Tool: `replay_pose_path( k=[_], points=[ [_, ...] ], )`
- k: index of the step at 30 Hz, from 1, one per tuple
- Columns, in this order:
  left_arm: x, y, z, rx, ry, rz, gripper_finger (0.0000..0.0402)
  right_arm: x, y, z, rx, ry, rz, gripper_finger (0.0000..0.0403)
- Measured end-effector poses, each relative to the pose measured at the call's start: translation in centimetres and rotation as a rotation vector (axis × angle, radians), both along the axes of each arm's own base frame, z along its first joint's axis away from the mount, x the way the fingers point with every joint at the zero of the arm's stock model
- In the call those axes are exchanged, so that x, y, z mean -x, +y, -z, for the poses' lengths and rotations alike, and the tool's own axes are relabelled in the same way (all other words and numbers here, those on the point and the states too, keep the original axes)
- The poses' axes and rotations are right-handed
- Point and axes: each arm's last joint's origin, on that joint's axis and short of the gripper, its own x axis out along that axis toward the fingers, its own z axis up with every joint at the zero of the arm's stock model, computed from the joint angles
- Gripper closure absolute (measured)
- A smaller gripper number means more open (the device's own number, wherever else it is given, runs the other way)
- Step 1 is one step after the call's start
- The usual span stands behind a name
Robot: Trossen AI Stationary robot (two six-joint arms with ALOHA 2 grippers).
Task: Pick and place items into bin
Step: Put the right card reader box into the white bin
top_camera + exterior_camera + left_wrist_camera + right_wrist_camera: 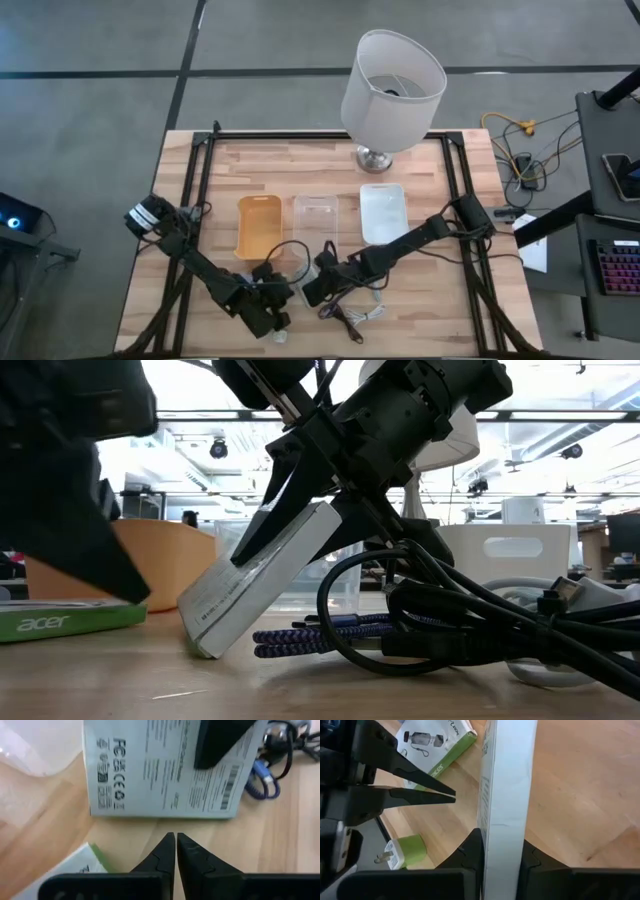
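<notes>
Item in hand: flat white box [507, 795], printed with regulatory marks and a barcode on its broad face; thin and rectangular.
Location: near the counter's [450, 300] front edge, about mid-width, in front of the three bins; tilted, one lower corner resting on the wood, the upper end raised.
Right claw [502, 852]: closed narrowly across the box's thin dimension, one finger on each broad face, at one end of the box.
Left claw [176, 851]: fingers pressed together, nothing held; hovering just beside the box, toward the front left corner.
Handling, judged: stiff cardboard, probably light; smooth printed faces may slip, and an end grip leaves the long body free to swing or pivot. A hold nearer the middle of the long edge would be steadier.
Bins: orange bin [258, 226], clear bin [315, 218], white bin [383, 212], in a row at mid-counter.
Other items: green-edged packet [437, 747] and green-and-white plug [405, 855] near the front left; black cords [470, 615] and blue-purple braided cord [320, 635] tangled just beside the box.
Not for binning: white lamp [392, 90] at the back edge.
</notes>
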Motion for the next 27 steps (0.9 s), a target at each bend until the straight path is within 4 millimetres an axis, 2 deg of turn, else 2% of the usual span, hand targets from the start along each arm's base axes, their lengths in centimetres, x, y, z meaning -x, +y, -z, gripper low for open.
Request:
replay_pose_path(
  k=[4, 10, 16, 22, 27],
  points=[
    [-0.2, -0.1, -1.7, 0.001, -0.06, -0.002, 0.04, 0.7, 0.5, -1.9, 0.017, -0.031, -0.029, 0.0361],
    [0.1, 0.5, -4.7, -0.062, -0.145, 0.037, 0.04, 3.4, 0.2, -5.9, 0.051, 0.05, 0.048, 0.0348],
    [0.9, 1.6, -6.9, -0.113, -0.192, 0.043, 0.04, 7.0, -1.7, -11.0, 0.121, 0.061, 0.231, 0.0347],
    [2.0, 2.9, -10.2, -0.105, -0.278, 0.038, 0.04, 9.1, -4.0, -15.0, 0.143, -0.045, 0.347, 0.0347],
    [3.3, 4.2, -13.3, -0.109, -0.373, 0.008, 0.04, 10.0, -6.0, -15.2, 0.207, 0.02, 0.364, 0.0347]
  ],
)
